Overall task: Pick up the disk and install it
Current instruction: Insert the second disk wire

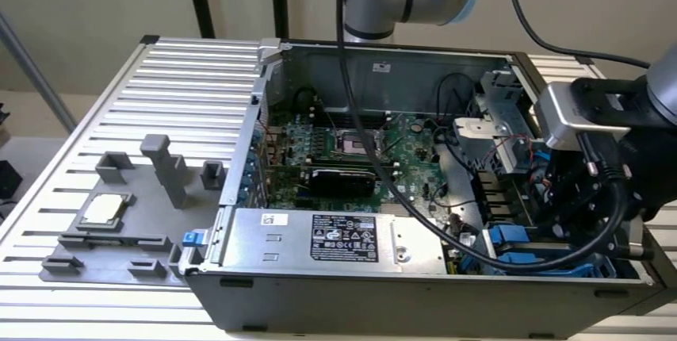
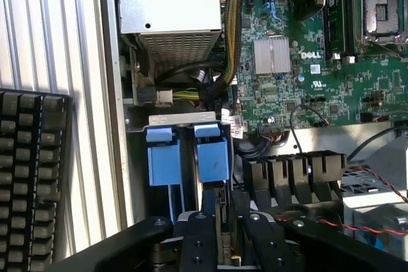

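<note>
The disk (image 2: 220, 221) stands edge-on in the blue drive cage (image 1: 525, 258), at the near corner of the open computer case on the exterior view's right. Its blue carrier tab (image 2: 212, 157) sits beside a second blue carrier (image 2: 159, 157) in the neighbouring slot. My gripper (image 2: 224, 220) reaches down into the cage, its black fingers (image 2: 199, 240) on either side of the disk's edge and opening. In the exterior view the gripper (image 1: 566, 226) is mostly hidden behind the wrist and its cables.
The silver power supply (image 1: 317, 238) lies next to the cage, with the green motherboard (image 1: 349, 143) behind it. Black cables (image 1: 423, 198) and red wires (image 2: 376, 183) run close to the gripper. A grey fixture (image 1: 116, 238) holds a small square chip (image 1: 106, 208). A keyboard (image 2: 32, 176) lies outside the case.
</note>
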`<state>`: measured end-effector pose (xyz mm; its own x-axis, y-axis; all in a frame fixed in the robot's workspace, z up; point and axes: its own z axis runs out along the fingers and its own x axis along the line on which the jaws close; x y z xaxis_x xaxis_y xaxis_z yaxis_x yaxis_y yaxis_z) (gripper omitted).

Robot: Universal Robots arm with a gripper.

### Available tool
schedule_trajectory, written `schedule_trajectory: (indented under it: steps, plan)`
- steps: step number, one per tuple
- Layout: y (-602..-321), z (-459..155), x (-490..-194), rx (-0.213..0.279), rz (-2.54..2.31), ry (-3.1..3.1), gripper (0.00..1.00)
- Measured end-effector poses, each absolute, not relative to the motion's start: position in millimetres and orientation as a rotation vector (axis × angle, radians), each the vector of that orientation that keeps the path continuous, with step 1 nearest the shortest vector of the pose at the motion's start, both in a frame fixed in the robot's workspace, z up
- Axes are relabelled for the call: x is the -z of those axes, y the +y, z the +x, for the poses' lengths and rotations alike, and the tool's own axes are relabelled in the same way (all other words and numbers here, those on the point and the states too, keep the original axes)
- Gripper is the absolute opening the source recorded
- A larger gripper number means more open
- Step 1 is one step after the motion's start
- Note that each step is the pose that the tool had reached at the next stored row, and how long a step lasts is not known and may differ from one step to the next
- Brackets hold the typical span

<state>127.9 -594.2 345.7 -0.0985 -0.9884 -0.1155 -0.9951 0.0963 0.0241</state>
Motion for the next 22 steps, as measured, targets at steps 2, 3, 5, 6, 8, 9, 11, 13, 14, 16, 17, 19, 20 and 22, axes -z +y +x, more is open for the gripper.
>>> schedule_trajectory:
  steps: [2,3,5,6,8,9,11,13,14,16,17,19,20,22]
  plan:
    - [-594.5,125.1,-350.8,-0.147,-2.061,2.273,0.24]
    - [-594.5,123.2,-354.0,-0.148,-2.061,2.273,0.24]
    - [-594.5,119.0,-361.0,-0.148,-2.061,2.273,0.24]
    - [-594.5,117.2,-364.6,-0.148,-2.061,2.273,0.24]
    - [-594.5,114.7,-371.5,-0.148,-2.061,2.273,0.24]
    - [-594.3,114.0,-373.8,-0.148,-2.061,2.273,0.24]
    - [-593.0,113.7,-377.6,-0.148,-2.061,2.273,0.24]
    - [-590.5,113.3,-382.8,-0.148,-2.061,2.273,0.24]
    - [-589.1,113.2,-386.1,-0.147,-2.061,2.273,0.24]
    - [-585.2,113.1,-391.5,-0.148,-2.060,2.273,0.24]
    - [-583.2,113.1,-392.8,-0.148,-2.061,2.273,0.24]
    - [-578.8,113.1,-393.7,-0.147,-2.060,2.273,0.24]
    - [-576.4,113.1,-393.6,-0.147,-2.060,2.273,0.24]
    - [-571.5,113.1,-393.6,-0.147,-2.060,2.273,0.24]
